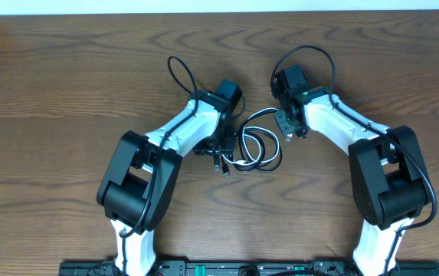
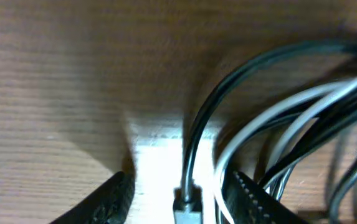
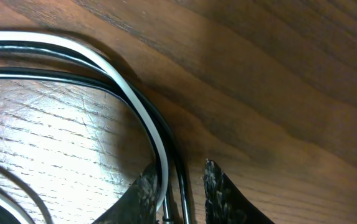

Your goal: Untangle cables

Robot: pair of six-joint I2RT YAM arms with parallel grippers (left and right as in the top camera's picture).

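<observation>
Right gripper (image 3: 181,190) is part open around one white and one black strand of the cables (image 1: 253,146). Left gripper (image 2: 181,199) is spread around a black plug (image 2: 187,208). Only the wrist views show this. Overhead: one looped bundle on the table (image 1: 66,77) between both grippers, long axis left-right, plug ends toward the robot base.

One brown wooden desk (image 1: 66,77) here, carrying two white-and-black robot arms: the left arm (image 1: 169,142) and the right arm (image 1: 342,126). Two claws, one per arm: left claw (image 2: 178,180), right claw (image 3: 179,168). There's one small tangle of thin flexible cords (image 1: 256,153): one thin white cord (image 3: 53,39), plus thin black cords (image 3: 41,73), two as far as the loops let me count.
</observation>
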